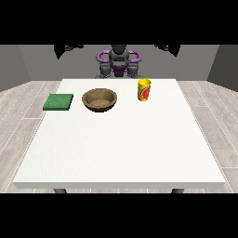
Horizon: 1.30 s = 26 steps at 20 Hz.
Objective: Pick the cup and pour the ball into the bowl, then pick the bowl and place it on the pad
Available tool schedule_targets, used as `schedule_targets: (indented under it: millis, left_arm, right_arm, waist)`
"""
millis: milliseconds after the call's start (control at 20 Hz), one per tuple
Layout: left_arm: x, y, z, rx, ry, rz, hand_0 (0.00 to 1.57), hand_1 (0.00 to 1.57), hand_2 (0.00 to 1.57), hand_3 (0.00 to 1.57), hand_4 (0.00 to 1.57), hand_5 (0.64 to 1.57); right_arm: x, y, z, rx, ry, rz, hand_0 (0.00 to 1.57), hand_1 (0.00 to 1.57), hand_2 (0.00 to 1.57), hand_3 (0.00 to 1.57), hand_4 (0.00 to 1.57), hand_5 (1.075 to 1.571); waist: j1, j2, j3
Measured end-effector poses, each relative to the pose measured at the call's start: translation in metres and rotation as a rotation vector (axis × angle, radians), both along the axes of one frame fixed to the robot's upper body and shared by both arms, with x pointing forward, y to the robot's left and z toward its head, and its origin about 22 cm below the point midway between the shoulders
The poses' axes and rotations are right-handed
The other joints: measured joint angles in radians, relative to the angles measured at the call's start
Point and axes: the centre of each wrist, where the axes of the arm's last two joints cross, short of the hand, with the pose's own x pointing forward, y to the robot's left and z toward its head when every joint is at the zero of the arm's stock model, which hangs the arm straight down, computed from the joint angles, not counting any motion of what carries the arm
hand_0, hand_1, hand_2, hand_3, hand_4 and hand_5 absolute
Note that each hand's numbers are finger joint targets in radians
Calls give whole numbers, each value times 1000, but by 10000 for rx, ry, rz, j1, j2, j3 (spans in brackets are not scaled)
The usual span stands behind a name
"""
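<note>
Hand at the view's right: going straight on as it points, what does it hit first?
Hard to tell: that hand is cut off at the top. Nothing plainly lies ahead; the yellow cup sits nearest.

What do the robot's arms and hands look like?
Its arms start with purple rings at the shoulders and grey rounded parts below. The hand at the view's left and the hand at the view's right are plain black shapes, cut off by the top edge.
</note>
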Motion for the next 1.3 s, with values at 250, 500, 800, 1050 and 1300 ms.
schedule_targets:
  millis: [250,500,800,1050,1300]
  left_arm:
    - [6,-8,-29,63,-730,82,0,0,0,0,0,1526]
    - [6,-24,-71,173,-1106,241,0,0,0,0,0,1520]
    - [19,-45,-108,190,-1371,674,0,0,0,0,0,1519]
    - [29,-42,-133,365,-1543,890,0,0,0,0,0,1519]
    - [43,-41,-145,535,-1482,967,0,0,0,0,0,1521]
  right_arm:
    - [9,6,-4,31,-558,202,0,0,0,0,0,1571]
    - [14,4,-8,-43,-959,312,0,0,0,0,0,1571]
    - [19,-4,-10,-72,-1464,520,0,0,0,0,0,1570]
    - [23,-10,-10,-9,-1668,688,0,0,0,0,0,1571]
    - [25,-6,-22,29,-1565,733,0,0,0,0,0,1571]
  waist:
    - [-121,900,-5]
    - [-289,1428,-7]
    - [-642,1969,-7]
    - [-801,2365,-8]
    - [-827,2378,-8]
